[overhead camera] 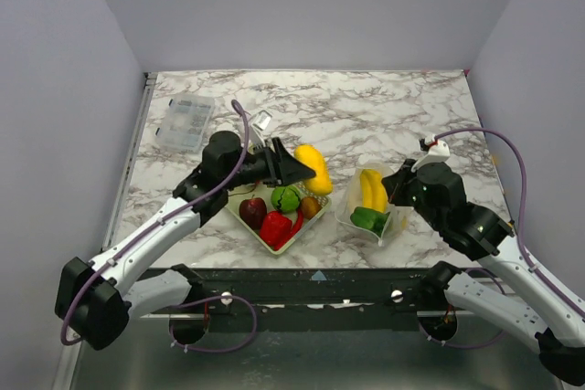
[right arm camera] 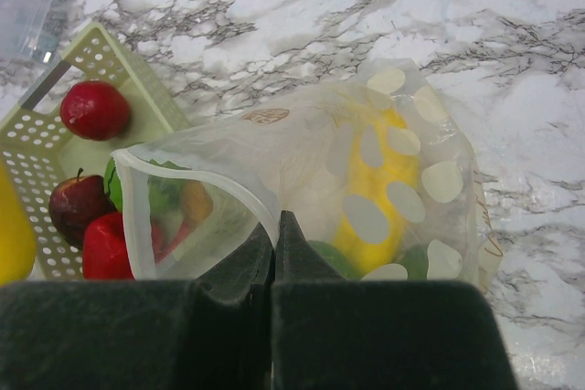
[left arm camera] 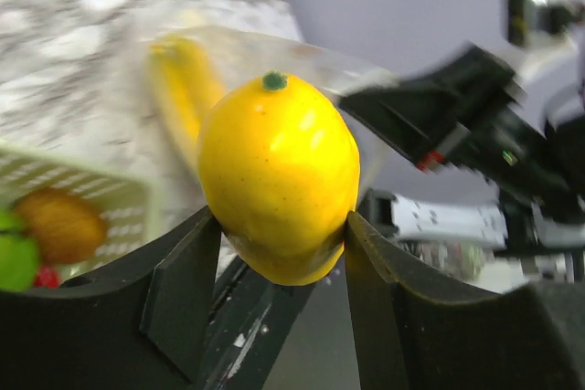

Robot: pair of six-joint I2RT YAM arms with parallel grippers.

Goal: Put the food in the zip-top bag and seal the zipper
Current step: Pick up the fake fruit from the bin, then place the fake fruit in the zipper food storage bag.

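My left gripper (overhead camera: 300, 169) is shut on a yellow lemon (overhead camera: 314, 168) and holds it in the air between the basket and the bag; the lemon fills the left wrist view (left arm camera: 279, 175). My right gripper (overhead camera: 395, 191) is shut on the mouth edge of the zip-top bag (overhead camera: 367, 203) and holds it open towards the left. In the right wrist view the zipper strip (right arm camera: 196, 171) curves round the open mouth. The bag (right arm camera: 384, 180) holds a yellow banana (right arm camera: 388, 194) and a green piece (overhead camera: 368, 218). More food lies in the basket: red, dark red, green and orange pieces.
The pale yellow mesh basket (overhead camera: 303, 232) stands left of the bag near the table's front edge. A clear compartment box (overhead camera: 186, 121) lies at the back left. Grey walls close three sides.
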